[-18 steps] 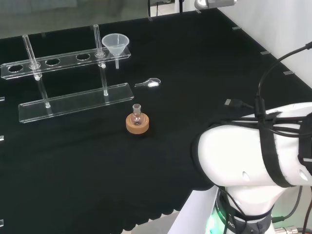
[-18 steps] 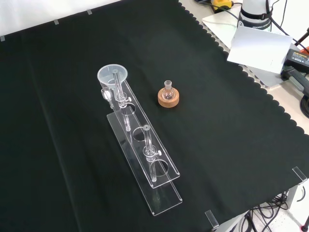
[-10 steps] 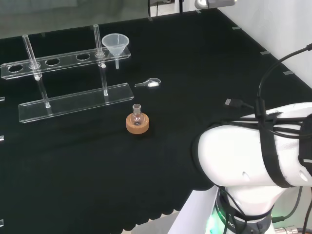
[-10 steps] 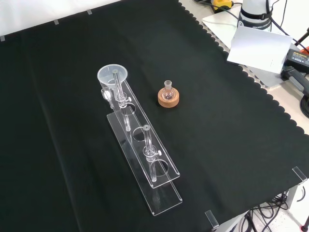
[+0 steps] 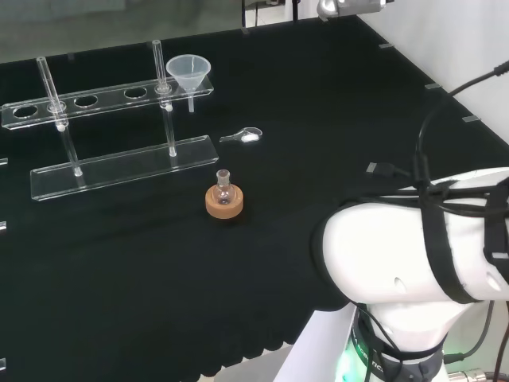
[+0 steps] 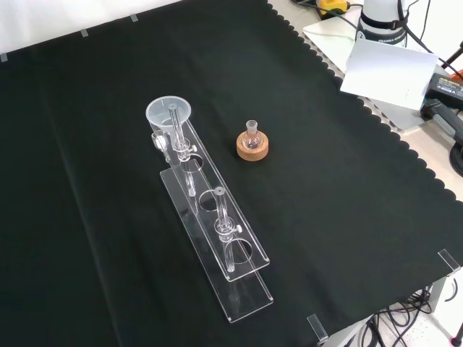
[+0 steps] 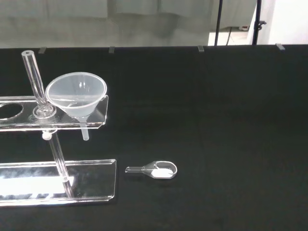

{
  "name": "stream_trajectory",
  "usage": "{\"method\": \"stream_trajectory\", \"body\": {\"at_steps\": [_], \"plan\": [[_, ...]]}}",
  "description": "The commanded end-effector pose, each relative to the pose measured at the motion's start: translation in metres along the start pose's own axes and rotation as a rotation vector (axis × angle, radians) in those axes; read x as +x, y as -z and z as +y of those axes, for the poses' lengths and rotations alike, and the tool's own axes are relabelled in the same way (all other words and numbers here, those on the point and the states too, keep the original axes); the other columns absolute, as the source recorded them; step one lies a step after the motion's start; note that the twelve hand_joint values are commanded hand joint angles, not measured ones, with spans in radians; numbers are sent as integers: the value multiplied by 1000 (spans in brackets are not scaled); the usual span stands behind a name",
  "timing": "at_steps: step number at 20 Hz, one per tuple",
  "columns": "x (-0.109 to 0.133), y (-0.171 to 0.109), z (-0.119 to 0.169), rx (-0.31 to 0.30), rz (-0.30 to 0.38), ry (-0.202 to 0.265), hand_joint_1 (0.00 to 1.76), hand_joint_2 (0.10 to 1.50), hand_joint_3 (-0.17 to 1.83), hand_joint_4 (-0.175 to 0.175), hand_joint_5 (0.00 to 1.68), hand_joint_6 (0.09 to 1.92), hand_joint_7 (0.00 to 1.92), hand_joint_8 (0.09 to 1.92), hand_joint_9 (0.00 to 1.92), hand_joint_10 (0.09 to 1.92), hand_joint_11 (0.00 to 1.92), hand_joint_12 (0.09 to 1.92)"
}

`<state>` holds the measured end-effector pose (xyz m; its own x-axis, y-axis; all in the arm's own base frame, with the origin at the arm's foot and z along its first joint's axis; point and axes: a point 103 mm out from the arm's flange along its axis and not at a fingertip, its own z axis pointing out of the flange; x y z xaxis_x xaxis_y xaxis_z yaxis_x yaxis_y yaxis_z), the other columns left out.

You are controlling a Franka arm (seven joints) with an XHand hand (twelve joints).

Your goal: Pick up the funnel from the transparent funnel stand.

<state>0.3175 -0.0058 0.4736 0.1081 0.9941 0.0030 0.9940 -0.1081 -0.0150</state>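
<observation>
- Funnel (image 7: 77,95): seated in the end hole of the transparent funnel stand (image 7: 57,171); probably light, thin plastic (slippery).
- Take hold at the rim.
- Hand: finger state cannot be told.

And here is the arm (image 5: 413,263) in the head view, a big, smooth, rounded white link with a glossy shell. Black cables (image 5: 445,199) run across it, several thin ones bundled together, and a loop of one arcs up off the top. A broad black strap (image 5: 445,263) wraps round the link and pins the cables down. There is a small dark dimple (image 5: 398,280) in the white shell. Lower down sits a dark ring joint (image 5: 390,350), with a green glow (image 5: 346,364) beside it on the base. In the front view, the white base (image 6: 381,18) shows, banded by a dark ring.
</observation>
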Motion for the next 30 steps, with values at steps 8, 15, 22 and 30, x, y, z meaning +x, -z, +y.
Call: {"method": "stream_trajectory", "body": {"at_steps": [8, 15, 22, 30], "plan": [[9, -37, 62, 70, 27, -7, 0, 1227, 377, 11, 174, 87, 0, 330, 97, 665, 73, 1382], [11, -51, 126, 106, 45, 63, 45, 1185, 342, -7, 168, 87, 0, 356, 95, 671, 50, 1401], [25, -86, 180, 186, 36, 146, 121, 1110, 318, -19, 133, 87, 0, 404, 87, 679, 34, 1412], [57, -121, 205, 268, 9, 229, 325, 961, 282, -15, 111, 87, 0, 440, 82, 713, 1, 1438]]}}
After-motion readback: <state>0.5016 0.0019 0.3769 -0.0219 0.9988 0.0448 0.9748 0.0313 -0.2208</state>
